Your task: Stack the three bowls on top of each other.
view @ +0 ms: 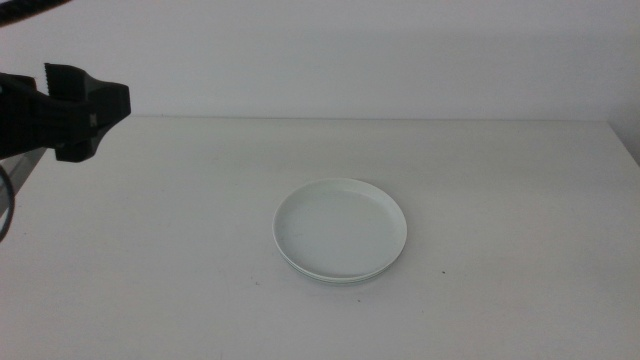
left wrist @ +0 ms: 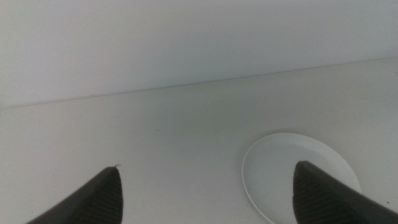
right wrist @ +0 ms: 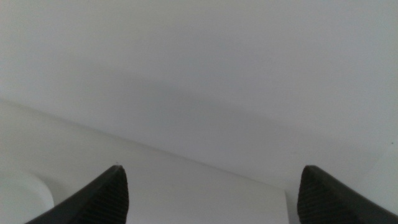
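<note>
The bowls stand as one stack in the middle of the table. The top bowl (view: 340,228) is pale, white with a faint green tint, and empty. Thin rims of bowls under it (view: 340,279) peek out at the front; I cannot tell their colours. The stack also shows in the left wrist view (left wrist: 280,165). My left gripper (view: 118,100) is raised at the far left, well away from the stack, open and empty (left wrist: 205,186). My right gripper (right wrist: 211,186) is out of the middle view, open and empty, facing the wall and the table's far edge.
The white table (view: 150,260) runs back to a plain white wall (view: 350,60). A pale curved shape (right wrist: 18,199) shows in a corner of the right wrist view; I cannot tell what it is.
</note>
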Tool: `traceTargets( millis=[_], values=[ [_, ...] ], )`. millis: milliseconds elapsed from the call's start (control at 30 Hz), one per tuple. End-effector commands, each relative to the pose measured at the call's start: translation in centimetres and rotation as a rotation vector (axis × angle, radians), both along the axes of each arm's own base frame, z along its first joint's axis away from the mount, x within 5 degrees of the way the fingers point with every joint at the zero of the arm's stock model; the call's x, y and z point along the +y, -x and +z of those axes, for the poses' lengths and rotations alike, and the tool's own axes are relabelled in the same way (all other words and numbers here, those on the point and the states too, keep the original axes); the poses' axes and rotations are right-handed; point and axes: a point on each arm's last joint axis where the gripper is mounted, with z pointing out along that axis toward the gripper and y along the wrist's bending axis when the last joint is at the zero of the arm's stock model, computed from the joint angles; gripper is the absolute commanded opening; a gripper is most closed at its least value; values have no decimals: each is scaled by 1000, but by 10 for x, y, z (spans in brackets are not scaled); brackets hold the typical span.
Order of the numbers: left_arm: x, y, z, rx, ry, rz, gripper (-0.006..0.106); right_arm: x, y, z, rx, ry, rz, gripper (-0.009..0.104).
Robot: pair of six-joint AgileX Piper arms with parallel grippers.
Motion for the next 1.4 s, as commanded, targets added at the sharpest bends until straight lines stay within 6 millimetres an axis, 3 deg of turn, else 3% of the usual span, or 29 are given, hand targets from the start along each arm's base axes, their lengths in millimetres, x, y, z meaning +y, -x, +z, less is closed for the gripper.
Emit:
traceTargets(
  millis=[0, 167, 700, 833, 967, 1100, 1367],
  values=[
    [0, 1, 1, -14, 5, -1, 94, -2, 0, 3, -38, -40, -30, 89],
    [0, 1, 1, -14, 5, -1, 94, -5, -1, 7, -61, -264, -93, 89],
    [0, 0, 1, -15, 4, 0, 94, -8, 1, 12, -115, -294, -134, 89],
    [0, 1, 2, -15, 13, -2, 94, -8, 6, 0, -97, -293, -137, 89],
    [9, 31, 4, -138, 64, -6, 94, -8, 23, -27, -85, -290, -141, 89],
    [25, 65, -26, -224, 97, 45, 94, -8, 46, -67, -134, -294, -146, 89],
    [43, 104, -128, -200, 169, 217, 94, -8, 76, -147, -151, -262, -153, 89]
  ],
)
